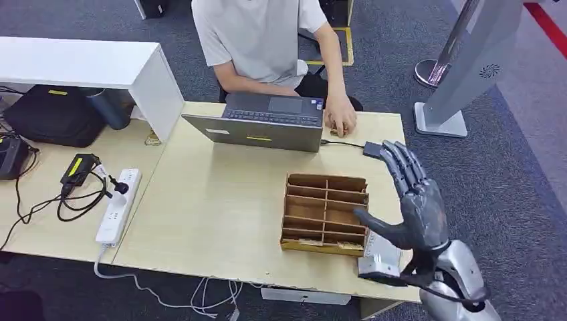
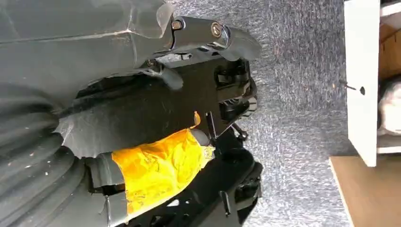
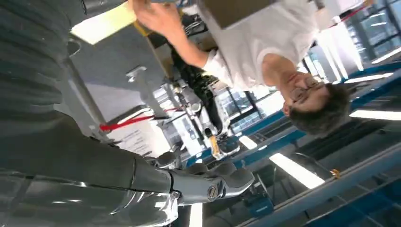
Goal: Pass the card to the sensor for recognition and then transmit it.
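Observation:
My right hand [image 1: 416,200] is raised above the table's right edge, just right of a wooden divided box [image 1: 325,212]. Its fingers are stretched apart and its thumb points toward the box, with nothing held. In the right wrist view the fingers stick out against the ceiling. A flat grey piece [image 1: 379,259] lies under the hand at the box's near right corner; I cannot tell whether it is the card. A small dark sensor [image 1: 372,148] on a cable lies near the laptop. In the left wrist view my left hand [image 2: 208,33] hangs over carpet, its fingers unclear.
A person sits across the table [image 1: 220,200] with a hand [image 1: 342,120] resting beside an open laptop [image 1: 267,124]. A white power strip [image 1: 118,204] and cables lie at the left. A white shelf [image 1: 87,63] and a grey kiosk stand [image 1: 461,73] flank the table.

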